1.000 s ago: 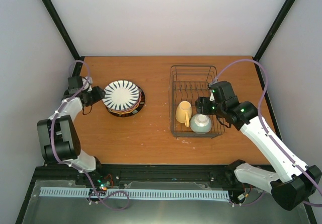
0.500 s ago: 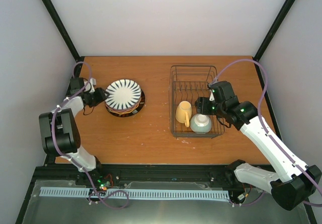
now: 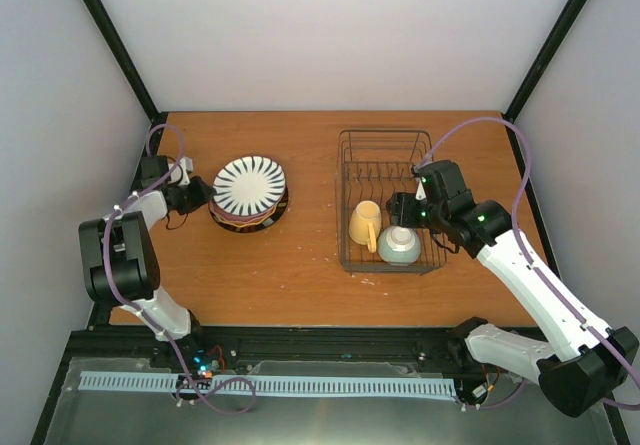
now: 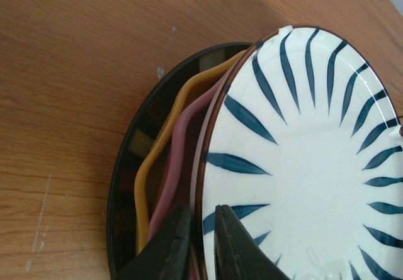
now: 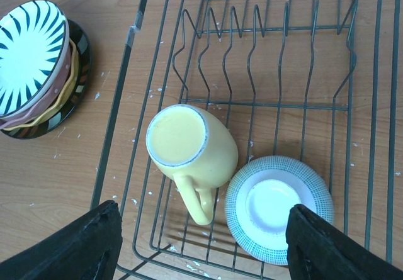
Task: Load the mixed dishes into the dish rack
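The round white ceramic plate with black radial stripes [image 4: 302, 167] sits tipped on top of the plate stack at nine o'clock on the table. Its nine o'clock edge seems raised off the pink speckled plate [image 4: 178, 167] beneath. The left gripper [image 4: 201, 245] pinches that raised rim, its fingers narrow, one on the glazed face and one behind it. Below the pink plate show a wavy mustard-orange rim [image 4: 150, 167] and a dark glossy rim with pale patches [image 4: 126, 167]; whether those are one plate or two I cannot tell.

The step in hand looks like lifting this plate to carry it toward three o'clock, to the dark thin-wire dish rack [image 5: 264, 104]. Glaze is slick and the hold is only at the edge, so the plate will want to swing. Raise it slowly, let it hang near vertical, and clear the stack before travelling. A vertical plate suits the upright wire dividers at the rack's twelve o'clock end.

The rack's six o'clock end holds the pale yellow glazed mug [image 5: 189, 145], with its handle toward six o'clock. The pale green bowl [image 5: 277, 207] is just beside it and seemingly upside down. The right gripper [image 5: 203, 214] hovers above them, spread wide and holding nothing. The orange-brown wooden table [image 4: 75, 53] is matt and lightly scuffed.
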Robot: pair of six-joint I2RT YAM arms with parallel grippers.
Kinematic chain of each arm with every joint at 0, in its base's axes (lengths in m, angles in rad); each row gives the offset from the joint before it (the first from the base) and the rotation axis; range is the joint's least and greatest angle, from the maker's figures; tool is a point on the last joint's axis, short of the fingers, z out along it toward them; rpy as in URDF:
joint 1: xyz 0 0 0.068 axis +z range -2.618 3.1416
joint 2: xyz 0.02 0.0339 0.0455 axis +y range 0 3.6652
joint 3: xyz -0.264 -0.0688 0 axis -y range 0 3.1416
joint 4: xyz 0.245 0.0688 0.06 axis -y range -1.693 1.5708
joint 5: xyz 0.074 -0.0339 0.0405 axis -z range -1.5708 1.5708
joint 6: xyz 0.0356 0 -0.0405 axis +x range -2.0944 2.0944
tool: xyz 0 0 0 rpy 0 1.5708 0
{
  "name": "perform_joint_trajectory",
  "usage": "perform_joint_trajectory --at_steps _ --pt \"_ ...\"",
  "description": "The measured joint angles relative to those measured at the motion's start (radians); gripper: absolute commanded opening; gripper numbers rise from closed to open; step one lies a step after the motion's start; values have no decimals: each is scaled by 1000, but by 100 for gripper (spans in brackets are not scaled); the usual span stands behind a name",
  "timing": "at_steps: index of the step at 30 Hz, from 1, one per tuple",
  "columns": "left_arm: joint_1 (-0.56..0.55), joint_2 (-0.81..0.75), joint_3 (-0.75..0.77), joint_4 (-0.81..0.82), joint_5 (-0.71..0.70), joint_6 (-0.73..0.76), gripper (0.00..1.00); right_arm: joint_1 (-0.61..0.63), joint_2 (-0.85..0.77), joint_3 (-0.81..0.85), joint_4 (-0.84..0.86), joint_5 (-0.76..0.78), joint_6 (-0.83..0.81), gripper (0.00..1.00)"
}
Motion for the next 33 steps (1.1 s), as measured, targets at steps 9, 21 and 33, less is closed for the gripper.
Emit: perform_joint_trajectory --at_steps 9,21,33 --pt "0 0 0 -2 4 4 1 0 0 0 31 -34 0 68" --pt "0 0 0 -1 4 4 1 11 58 -18 196 -249 24 89" --pt "0 0 0 0 3 4 1 249 574 268 312 -332 55 88"
